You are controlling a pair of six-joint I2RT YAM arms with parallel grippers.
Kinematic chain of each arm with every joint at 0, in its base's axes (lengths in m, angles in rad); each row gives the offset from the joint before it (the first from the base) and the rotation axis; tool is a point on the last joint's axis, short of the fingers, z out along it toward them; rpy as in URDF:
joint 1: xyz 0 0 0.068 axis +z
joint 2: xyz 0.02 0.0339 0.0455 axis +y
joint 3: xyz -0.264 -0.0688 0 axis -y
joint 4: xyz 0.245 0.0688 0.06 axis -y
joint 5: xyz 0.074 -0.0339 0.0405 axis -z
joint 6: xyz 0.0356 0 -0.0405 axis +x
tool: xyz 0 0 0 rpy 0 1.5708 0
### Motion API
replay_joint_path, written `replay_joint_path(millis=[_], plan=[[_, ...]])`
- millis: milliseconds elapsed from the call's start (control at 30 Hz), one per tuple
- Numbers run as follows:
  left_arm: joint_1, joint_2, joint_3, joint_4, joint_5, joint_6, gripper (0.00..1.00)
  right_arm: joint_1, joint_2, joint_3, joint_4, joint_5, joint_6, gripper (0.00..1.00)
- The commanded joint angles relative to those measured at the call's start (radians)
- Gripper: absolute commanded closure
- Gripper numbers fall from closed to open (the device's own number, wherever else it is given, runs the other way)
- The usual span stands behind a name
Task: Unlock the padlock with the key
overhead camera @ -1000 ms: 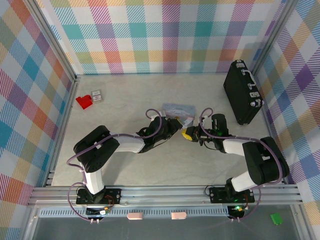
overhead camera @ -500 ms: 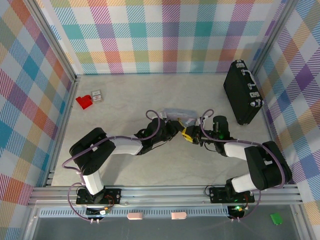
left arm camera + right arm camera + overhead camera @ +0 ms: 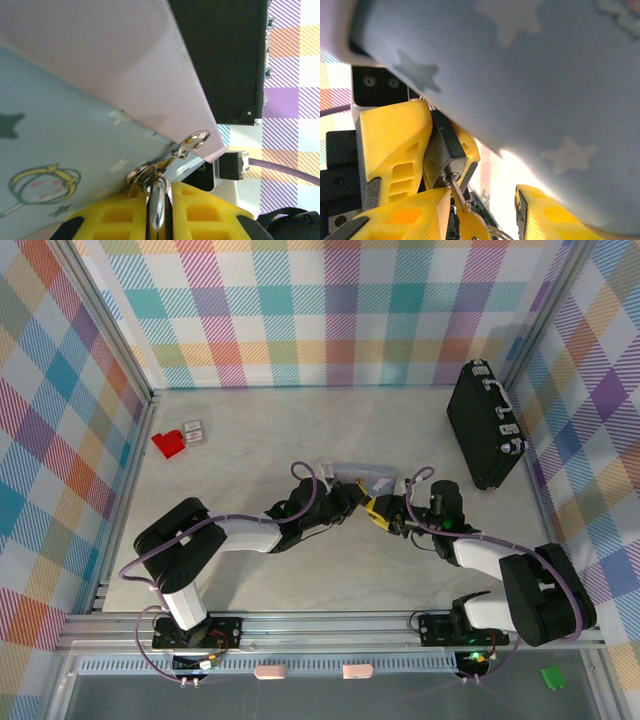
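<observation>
I have the left gripper (image 3: 159, 196) pinching the padlock (image 3: 441, 150), a small blocky metal body. It sits between that gripper's ribbed yellow plastic fingers (image 3: 390, 145), mid-way across the pale marbled surface (image 3: 250, 440) and just near of the pastel star-printed tin (image 3: 355, 472). A slim key (image 3: 456, 189) sits in its round keyhole, with a shiny wire ring (image 3: 145, 175) close by. My right gripper (image 3: 482, 202) stands spread, the key between its fingers. The black ribbed briefcase (image 3: 485, 425) lies far right.

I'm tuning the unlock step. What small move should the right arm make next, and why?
Probably close the right gripper on the key, ready to twist: the key sits in the padlock, which the left gripper clamps, while the right jaws stand open around it.
</observation>
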Motion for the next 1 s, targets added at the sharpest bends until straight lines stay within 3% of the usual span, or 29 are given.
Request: replay_joint_path(millis=[0, 200, 600, 967], plan=[[-0.045, -0.019, -0.023, 0.034, 0.122, 0.007, 1.0, 0.001, -0.041, 0.02, 0.185, 0.052, 0.032, 0.59], [-0.035, -0.017, -0.04, 0.076, 0.124, -0.013, 1.0, 0.0, -0.082, 0.002, 0.103, 0.09, 0.006, 0.55], [-0.03, -0.011, -0.056, 0.108, 0.115, -0.031, 1.0, -0.005, -0.091, -0.016, 0.091, 0.1, 0.015, 0.69], [-0.003, 0.043, -0.06, 0.175, 0.08, -0.065, 1.0, -0.006, -0.17, -0.081, -0.008, 0.121, 0.006, 0.63]])
